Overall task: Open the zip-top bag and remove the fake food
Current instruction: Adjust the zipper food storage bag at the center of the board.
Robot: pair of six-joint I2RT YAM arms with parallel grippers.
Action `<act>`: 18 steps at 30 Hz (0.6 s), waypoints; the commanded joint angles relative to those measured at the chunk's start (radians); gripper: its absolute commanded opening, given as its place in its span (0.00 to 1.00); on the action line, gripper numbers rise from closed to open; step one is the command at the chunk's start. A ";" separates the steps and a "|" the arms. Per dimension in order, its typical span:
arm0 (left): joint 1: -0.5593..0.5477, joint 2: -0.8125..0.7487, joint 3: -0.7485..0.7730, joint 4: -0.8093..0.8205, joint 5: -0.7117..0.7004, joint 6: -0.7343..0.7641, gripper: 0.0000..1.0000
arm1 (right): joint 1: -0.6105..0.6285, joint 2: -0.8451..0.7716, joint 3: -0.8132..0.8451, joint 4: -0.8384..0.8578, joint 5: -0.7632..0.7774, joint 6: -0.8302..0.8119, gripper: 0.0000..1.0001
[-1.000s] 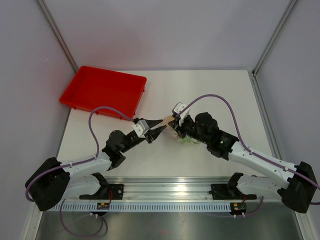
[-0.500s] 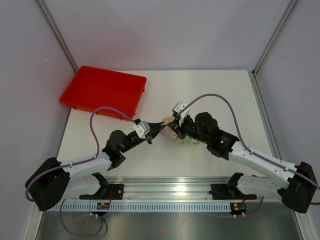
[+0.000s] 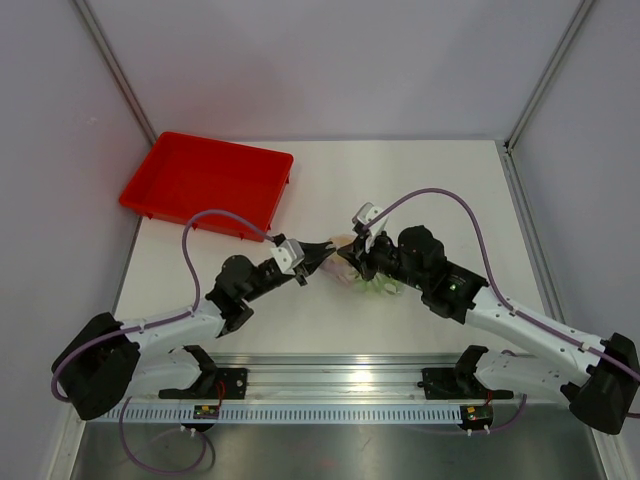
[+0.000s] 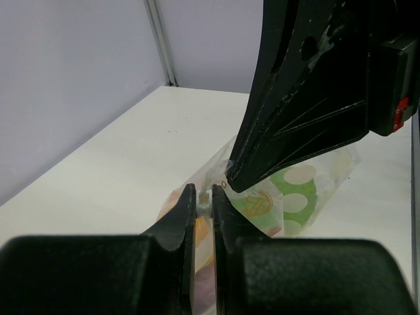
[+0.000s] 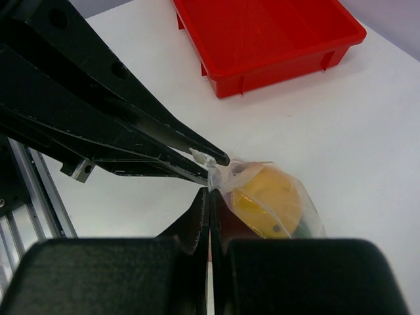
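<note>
The zip-top bag is held up between both grippers near the table's middle. It is clear and crinkly and holds the fake food. A round yellow piece and a green spotted piece show through the plastic, and green pieces show in the top view. My left gripper is shut on a small white tab at the bag's top edge. In the top view, it points right. My right gripper is shut on the bag's edge just below that tab. In the top view, it points left.
The red tray stands at the far left of the table and also shows in the right wrist view. The two grippers' fingertips almost touch. White table surface lies all around the bag.
My left jaws stood apart a second ago and have closed at the bag's top. The right arm and the bag have shifted slightly to the right.
</note>
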 commanded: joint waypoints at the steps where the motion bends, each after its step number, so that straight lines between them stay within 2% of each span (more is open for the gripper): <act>1: 0.003 0.032 0.045 -0.009 0.016 0.030 0.00 | -0.006 -0.056 0.026 0.071 -0.018 0.032 0.00; 15: 0.003 0.052 0.085 -0.095 -0.038 0.036 0.00 | -0.007 -0.164 -0.037 0.123 0.092 0.043 0.00; 18: 0.003 0.058 0.089 -0.105 -0.043 0.036 0.00 | -0.012 -0.184 -0.049 0.134 0.153 0.044 0.00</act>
